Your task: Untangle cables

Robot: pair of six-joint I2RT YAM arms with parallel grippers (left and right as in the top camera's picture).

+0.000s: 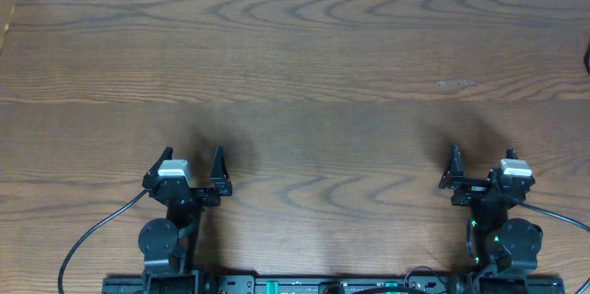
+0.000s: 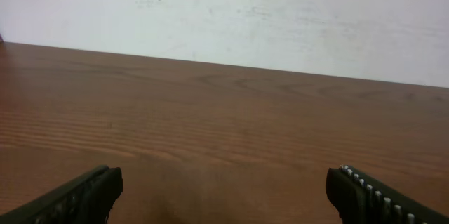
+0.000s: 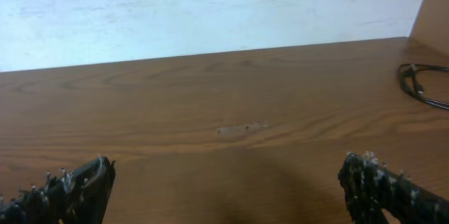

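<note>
A black cable loop point(image 3: 423, 85) lies on the wooden table at the far right edge of the right wrist view. A sliver of it shows at the right edge of the overhead view point(image 1: 587, 55). No white cable is in view. My left gripper point(image 1: 192, 161) is open and empty at the front left, holding nothing in its own view point(image 2: 224, 189). My right gripper point(image 1: 481, 165) is open and empty at the front right, well short and left of the black loop, with bare table between its fingers point(image 3: 228, 182).
The brown wooden table point(image 1: 295, 73) runs to a white wall point(image 2: 280, 13) at the back. A wooden side panel point(image 3: 433, 6) stands at the far right. A pale scuff point(image 3: 242, 128) marks the table. Thick black arm wires point(image 1: 92, 235) trail at the front.
</note>
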